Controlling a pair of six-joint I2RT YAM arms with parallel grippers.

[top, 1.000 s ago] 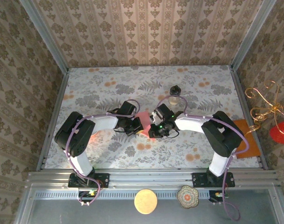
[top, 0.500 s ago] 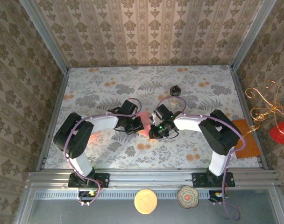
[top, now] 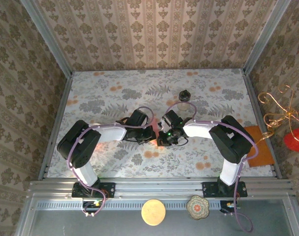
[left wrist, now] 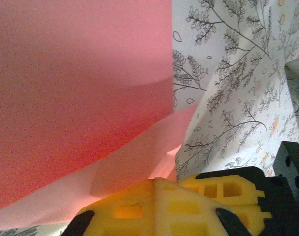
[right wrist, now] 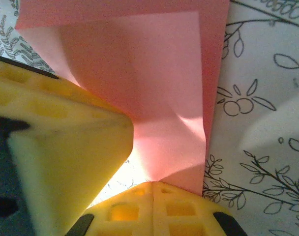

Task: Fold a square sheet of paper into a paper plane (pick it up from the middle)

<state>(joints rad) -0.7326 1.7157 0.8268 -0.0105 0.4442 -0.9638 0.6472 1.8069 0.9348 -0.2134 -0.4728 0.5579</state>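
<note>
Two arms are meeting over the middle of the counter point(top: 105, 98), and I am watching the square sheet of paper point(right wrist: 159, 98) between them. The left gripper point(left wrist: 154, 181) is pressing its yellow fingers together with no gap, pinching a pale pink flap that is rising up and away from it as a broad, curving red-pink wall. The right gripper point(right wrist: 153, 184) is likewise clamping fully closed on the near edge of the paper, where two layers are lying one over the other with a soft buckle between them.

Compared with a second ago, the left arm has been sliding rightward, toward its partner. From above, far less pink is showing now, just a sliver between the two wrists. I am reading this as one side being carried over the other, so a fold is forming but is not yet pressed flat; the paper is still far from a dart shape.

The small dark-lidded jar point(top: 185, 95) is standing on the far side, apart from the work, and the orange sheet point(top: 260, 147) is lying at the right edge.
</note>
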